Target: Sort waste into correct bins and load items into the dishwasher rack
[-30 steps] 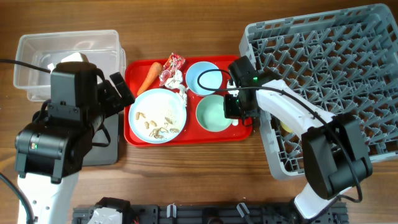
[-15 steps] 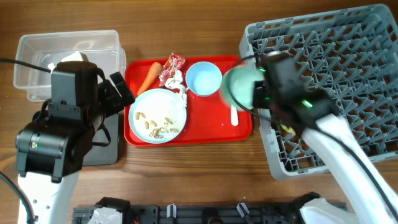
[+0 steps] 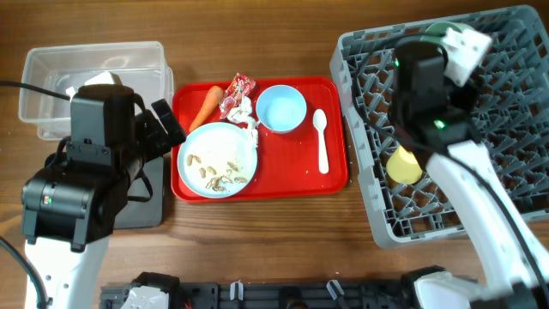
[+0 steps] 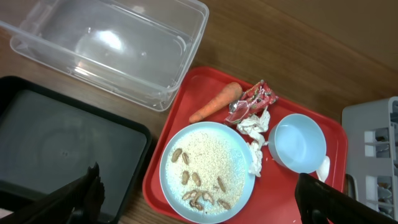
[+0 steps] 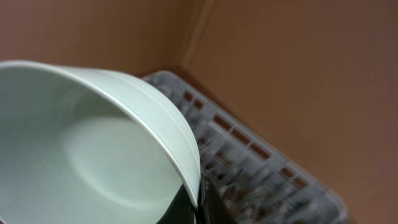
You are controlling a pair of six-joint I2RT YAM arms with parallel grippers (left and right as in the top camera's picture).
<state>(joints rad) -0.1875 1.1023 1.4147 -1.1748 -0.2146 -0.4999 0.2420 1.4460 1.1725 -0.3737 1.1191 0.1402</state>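
Note:
My right gripper is shut on the rim of a pale green bowl and holds it tilted, high over the far part of the grey dishwasher rack; a sliver of the bowl shows overhead. A yellow-green cup lies in the rack. On the red serving tray are a light blue bowl, a white spoon, a plate with beige scraps, a carrot, a red-and-white wrapper and tissue. My left gripper is open and empty above the plate's left side.
The clear tub stands at the far left and holds nothing. The black tray lies in front of it, mostly under my left arm in the overhead view. Bare wood table lies in front of the red tray.
My right gripper has lifted the pale green bowl off the red tray and carried it right and back over the rack. The spoon now shows. The left arm has not moved.

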